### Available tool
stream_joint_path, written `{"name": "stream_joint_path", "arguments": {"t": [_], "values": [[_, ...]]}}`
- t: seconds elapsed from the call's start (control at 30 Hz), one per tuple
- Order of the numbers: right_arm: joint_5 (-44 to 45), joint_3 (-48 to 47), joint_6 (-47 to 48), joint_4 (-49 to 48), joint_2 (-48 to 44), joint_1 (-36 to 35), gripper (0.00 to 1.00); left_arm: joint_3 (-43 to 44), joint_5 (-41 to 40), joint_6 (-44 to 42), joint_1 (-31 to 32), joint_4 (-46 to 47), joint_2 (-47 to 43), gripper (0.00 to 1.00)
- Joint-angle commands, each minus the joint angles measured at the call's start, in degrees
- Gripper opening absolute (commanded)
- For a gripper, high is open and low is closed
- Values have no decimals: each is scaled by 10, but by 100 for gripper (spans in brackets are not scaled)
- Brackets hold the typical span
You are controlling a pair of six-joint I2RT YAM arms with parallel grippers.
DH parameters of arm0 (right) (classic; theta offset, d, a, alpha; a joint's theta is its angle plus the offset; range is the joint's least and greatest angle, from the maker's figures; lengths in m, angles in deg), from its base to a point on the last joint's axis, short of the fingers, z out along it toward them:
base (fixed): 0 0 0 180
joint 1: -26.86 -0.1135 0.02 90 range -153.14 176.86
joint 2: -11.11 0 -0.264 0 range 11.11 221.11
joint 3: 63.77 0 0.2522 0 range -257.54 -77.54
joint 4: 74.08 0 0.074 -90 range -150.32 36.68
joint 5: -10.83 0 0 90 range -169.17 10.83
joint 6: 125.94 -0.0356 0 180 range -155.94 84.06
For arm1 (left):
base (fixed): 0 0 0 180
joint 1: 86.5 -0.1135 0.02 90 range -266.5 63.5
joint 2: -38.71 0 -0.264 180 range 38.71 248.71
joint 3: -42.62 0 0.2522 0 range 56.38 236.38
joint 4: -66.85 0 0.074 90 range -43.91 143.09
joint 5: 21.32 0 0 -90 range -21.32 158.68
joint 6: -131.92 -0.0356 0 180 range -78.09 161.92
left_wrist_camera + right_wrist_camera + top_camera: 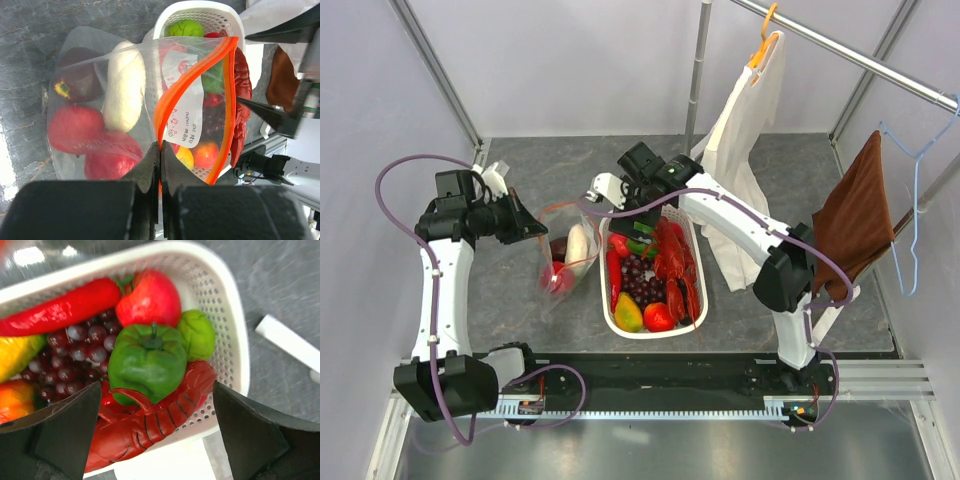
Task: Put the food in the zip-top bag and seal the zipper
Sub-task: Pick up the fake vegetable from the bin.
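The left tool is pinched fully closed on the orange-red zipper of a clear bag, holding one side of the mouth. The mouth gapes open in a tall loop. In the overhead view this left tool reaches in from the left edge of the grey tabletop. The bag sits a little left of the middle, just beside a white slotted basket.

Inside the bag lie a white radish, a dark purple bulb and two red round fruits. They are bunched at the end of the bag away from the mouth.

The right tool is spread wide open and grips nothing. Its two dark fingers frame the far end of the basket, and it hangs directly above a green pepper. From overhead the right tool points down over the basket's far end, close to the bag's open mouth.

In the basket, a red lobster lies against the pepper, and a small green lumpy ball touches the pepper's other side. A red apple, a long red chili, dark grapes and a yellow piece fill the rest. The basket stands in the middle of the tabletop, its long side running from the near edge toward the far edge.
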Motion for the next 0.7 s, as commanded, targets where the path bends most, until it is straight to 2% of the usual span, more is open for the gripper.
{"name": "stream_joint_path", "arguments": {"t": [0.0, 0.4, 0.57, 0.67], "values": [[9, -24, 37, 31, 24, -2, 98, 19, 7, 19, -9, 13, -1, 2], [-41, -36, -6, 43, 69, -10, 98, 21, 15, 18, -16, 11, 4, 2], [-51, -22, -17, 40, 70, -18, 91, 21, 15, 19, -17, 11, 6, 2], [-55, -24, -24, 35, 69, -21, 93, 19, 15, 18, -18, 11, 7, 2]]}}
